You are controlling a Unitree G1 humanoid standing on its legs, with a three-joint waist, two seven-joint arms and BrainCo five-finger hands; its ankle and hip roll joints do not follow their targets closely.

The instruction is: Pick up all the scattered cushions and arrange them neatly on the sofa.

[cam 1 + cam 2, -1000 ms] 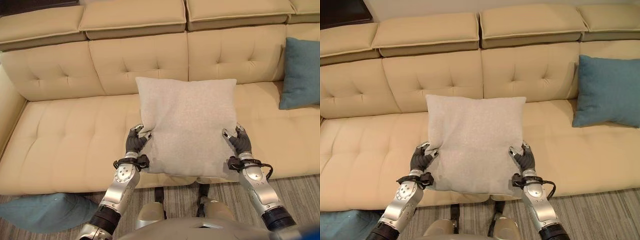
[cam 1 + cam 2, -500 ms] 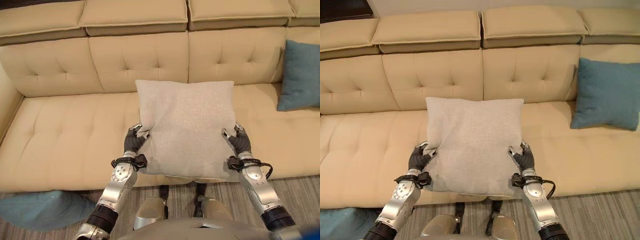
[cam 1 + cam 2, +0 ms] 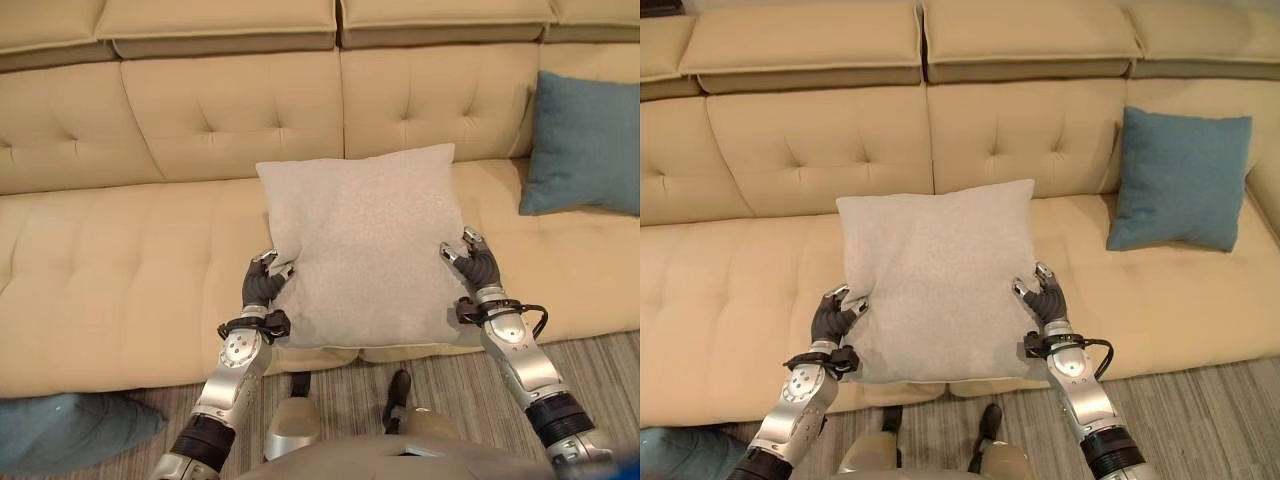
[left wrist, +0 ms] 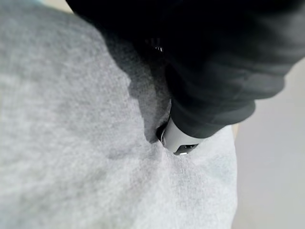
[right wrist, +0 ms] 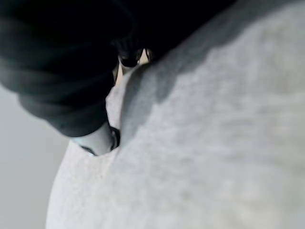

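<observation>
We keep grey cushion point(image 3: 362, 245) gripped, left hand point(image 3: 263, 284) and right hand point(image 3: 477, 268) fingers curled on edges; sofa point(image 3: 120, 260) view shifted; blue cushion point(image 3: 1180, 178) upper right.

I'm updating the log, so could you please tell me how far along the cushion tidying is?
Done: one blue cushion leans against the sofa backrest at the right. In hand: the grey cushion, pinched at its sides by the left hand and right hand over the seat. Left: another blue cushion lies on the floor by the sofa's left front.
</observation>
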